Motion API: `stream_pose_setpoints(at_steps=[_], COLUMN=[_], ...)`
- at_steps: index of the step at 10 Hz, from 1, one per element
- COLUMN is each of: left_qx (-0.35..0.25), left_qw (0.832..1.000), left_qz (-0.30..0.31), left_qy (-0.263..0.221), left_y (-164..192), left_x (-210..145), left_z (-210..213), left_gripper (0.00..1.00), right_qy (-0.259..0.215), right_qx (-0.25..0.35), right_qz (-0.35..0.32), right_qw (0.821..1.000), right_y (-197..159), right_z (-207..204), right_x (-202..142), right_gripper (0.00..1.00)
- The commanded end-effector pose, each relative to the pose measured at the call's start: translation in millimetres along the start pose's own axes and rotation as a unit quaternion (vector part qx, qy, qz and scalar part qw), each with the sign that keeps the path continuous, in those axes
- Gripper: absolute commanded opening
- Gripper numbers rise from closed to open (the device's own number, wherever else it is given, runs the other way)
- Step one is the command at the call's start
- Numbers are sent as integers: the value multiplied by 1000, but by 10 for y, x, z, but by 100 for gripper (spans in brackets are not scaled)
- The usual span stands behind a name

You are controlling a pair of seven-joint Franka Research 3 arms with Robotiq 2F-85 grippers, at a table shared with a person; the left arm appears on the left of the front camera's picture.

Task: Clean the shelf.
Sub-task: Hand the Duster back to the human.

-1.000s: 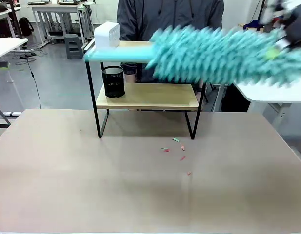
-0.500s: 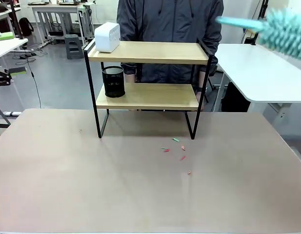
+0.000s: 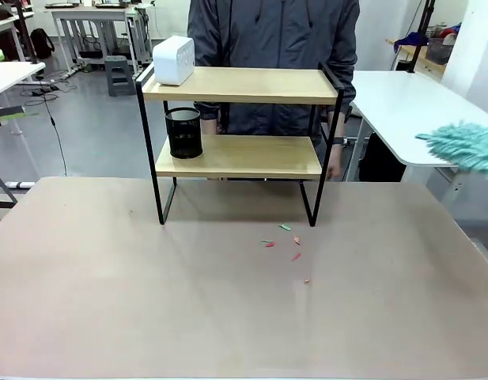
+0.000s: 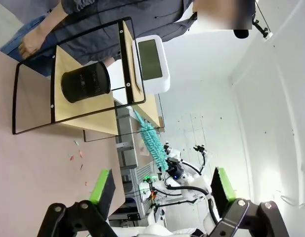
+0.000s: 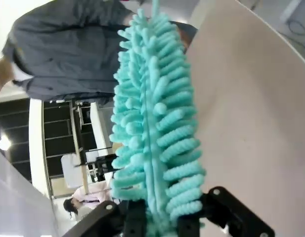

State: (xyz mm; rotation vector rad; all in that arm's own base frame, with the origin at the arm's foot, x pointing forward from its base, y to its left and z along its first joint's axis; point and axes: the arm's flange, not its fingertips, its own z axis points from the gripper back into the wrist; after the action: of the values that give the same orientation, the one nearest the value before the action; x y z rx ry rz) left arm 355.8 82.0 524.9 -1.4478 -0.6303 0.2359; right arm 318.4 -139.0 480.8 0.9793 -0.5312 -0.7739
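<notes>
The shelf (image 3: 240, 119) is standing toward the far side of the bench (image 3: 228, 301), its long axis running across the front view, with a person (image 3: 275, 32) standing just behind it. A white boxy device (image 3: 174, 59) is sitting at the left end of the shelf's top board, and a black mesh cup (image 3: 183, 132) is sitting at the left end of its lower board; the rest of both boards is looking bare. A few small red and green scraps (image 3: 287, 245) are lying on the bench just in front of the shelf's right front leg. Well off to the right of the shelf, at the picture's edge, the teal duster (image 3: 463, 147) is hanging in the air, level with the lower board. In the right wrist view the right gripper (image 5: 159, 222) is holding that duster, its jaws clamped together on the base and the fluffy head pointing away along the fingers. The left gripper (image 4: 159, 190) is showing its jaws wide apart and holding nothing, with the shelf lying ahead of it and well apart. So the shelf is lying to the left of the duster-carrying right arm, which I judge the one placed for any further sweep along the boards' length; the scraps suggest the dusting is partly done.
</notes>
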Motion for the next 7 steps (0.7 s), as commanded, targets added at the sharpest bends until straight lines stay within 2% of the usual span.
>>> stream_pose_setpoints(at_steps=[1, 2, 7], left_qx=[2, 2, 2], left_qw=[1000, 1000, 1000], left_qz=[-6, -6, -6], left_qy=[2, 2, 2], left_y=[-25, -25, -25], left_x=[-20, -20, -20], left_z=[-3, -3, -3], left_gripper=[100, 100, 100], right_qy=[36, 0, 0], right_qx=[27, 0, 0], right_qz=[-10, 0, 0], right_qw=[999, 1000, 1000], right_y=[61, 0, 0], right_z=[-441, 0, 0], right_x=[99, 0, 0], right_gripper=[0, 0, 0])
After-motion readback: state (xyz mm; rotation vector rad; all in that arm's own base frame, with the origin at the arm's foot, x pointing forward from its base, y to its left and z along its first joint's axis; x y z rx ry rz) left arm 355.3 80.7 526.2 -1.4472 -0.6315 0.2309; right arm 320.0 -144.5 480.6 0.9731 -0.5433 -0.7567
